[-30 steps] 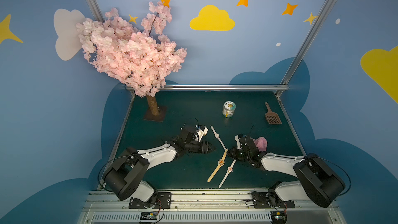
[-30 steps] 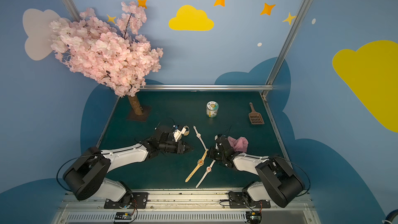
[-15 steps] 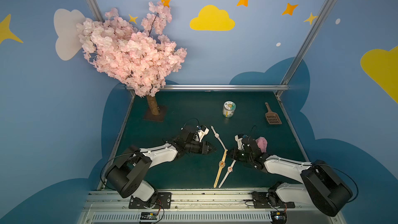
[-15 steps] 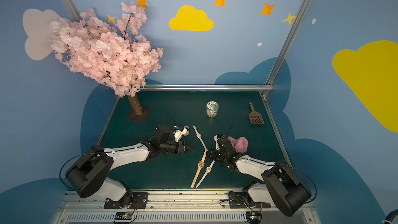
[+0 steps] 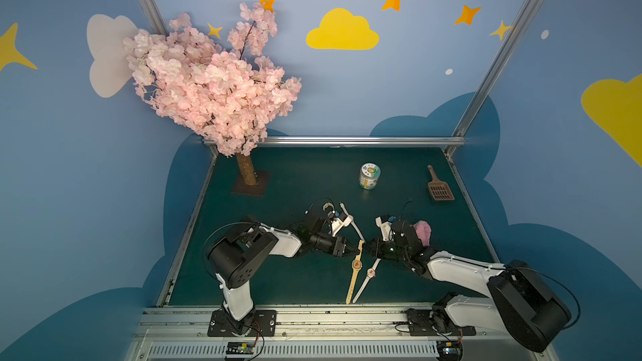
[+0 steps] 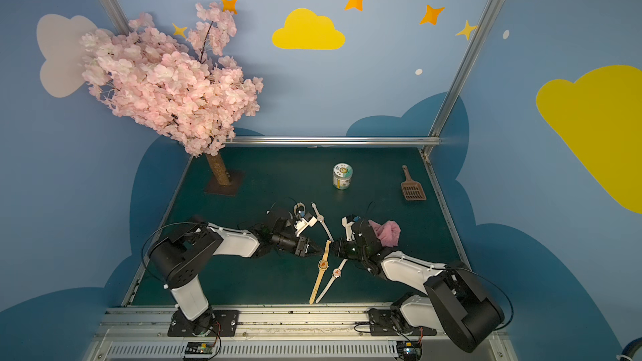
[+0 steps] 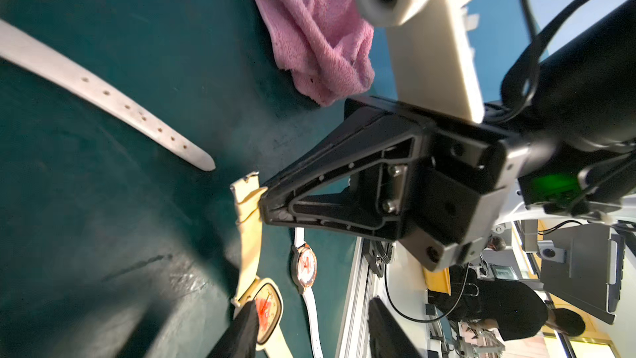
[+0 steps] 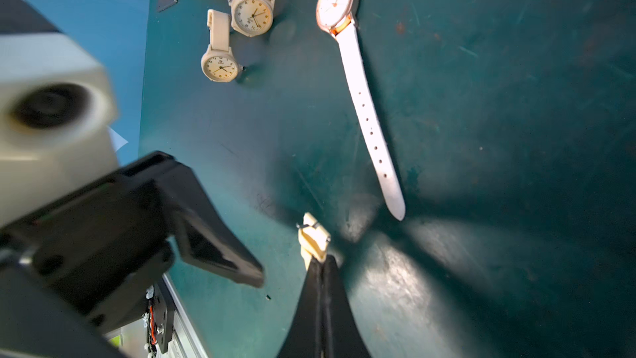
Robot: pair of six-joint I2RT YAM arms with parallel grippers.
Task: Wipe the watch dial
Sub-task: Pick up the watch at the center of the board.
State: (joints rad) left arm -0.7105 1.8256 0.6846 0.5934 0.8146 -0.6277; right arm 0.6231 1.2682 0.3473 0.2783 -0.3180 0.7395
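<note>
The left tool (image 5: 350,248) is well open and empty, its tips just beside the buckle half of the strap of the cream watch (image 5: 356,265). That watch lies flat on the surface (image 5: 312,286) between the two tools. In the left wrist view one finger (image 7: 242,334) crosses the rim of the dial (image 7: 270,306). The dial is a rounded square, pale with an orange marking, face up; whether it is smudged I cannot tell. A slimmer white watch (image 5: 371,272) lies just beside it on the right tool's side. The right tool (image 8: 321,260) is fully shut, pinching the buckle end of the cream strap. The pink cloth (image 5: 422,230) sits crumpled behind the right tool, touched by neither.

Wiping has not begun; this looks like the step of securing the watch. Next, the left tool probably needs to close on the strap. The right could then let go, reach back for the cloth and bring it onto the dial. The strap is thin and may slide.
</note>
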